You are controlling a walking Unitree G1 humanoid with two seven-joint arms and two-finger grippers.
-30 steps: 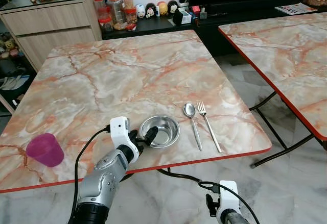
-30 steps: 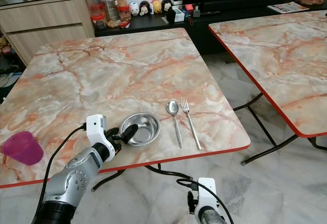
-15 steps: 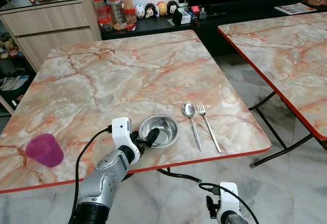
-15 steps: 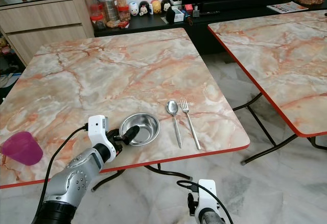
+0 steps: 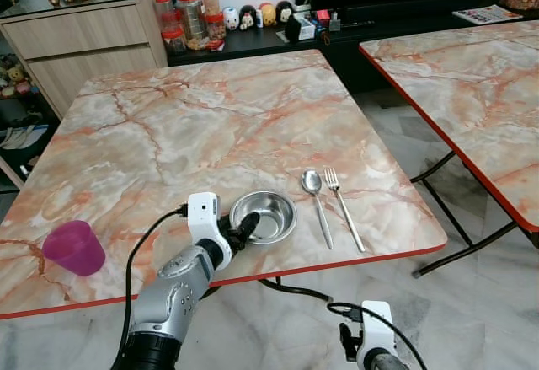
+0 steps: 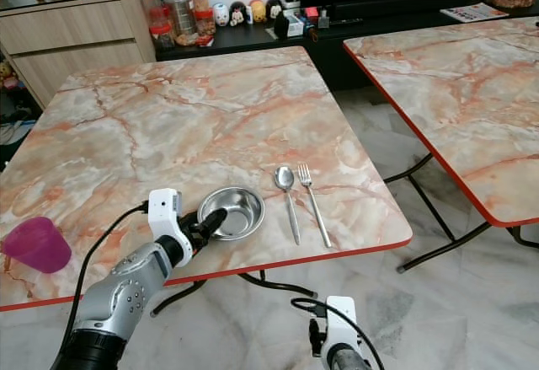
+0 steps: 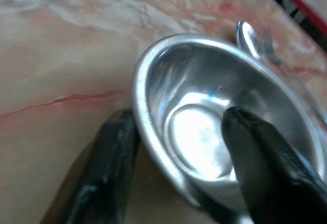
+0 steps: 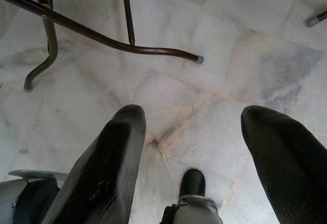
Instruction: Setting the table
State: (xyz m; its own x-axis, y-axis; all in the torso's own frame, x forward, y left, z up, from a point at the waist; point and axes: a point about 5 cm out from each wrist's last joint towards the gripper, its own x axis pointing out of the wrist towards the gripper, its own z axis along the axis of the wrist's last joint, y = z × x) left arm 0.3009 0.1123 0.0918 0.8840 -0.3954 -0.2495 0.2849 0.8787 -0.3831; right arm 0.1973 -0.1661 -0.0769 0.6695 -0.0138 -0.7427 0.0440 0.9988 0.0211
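Bowl [image 5: 264, 217] is sitting near the front edge of the table [image 5: 210, 117], and the left gripper [image 5: 242, 227] is straddling its near rim, one finger [image 7: 260, 157] inside and the other outside against the wall. The jaws are standing wide open around that rim; they are just bracketing it, not pinching it yet. Just to the right of the bowl, a spoon [image 5: 317, 201] and a fork [image 5: 344, 206] are lying side by side, parallel and neat, so the cutlery seems placed. A pink cup [image 5: 75, 248] is standing well apart at the table's left edge, probably not yet brought over. The right gripper [image 8: 199, 147] is hanging idle over the floor, fingers spread wide.
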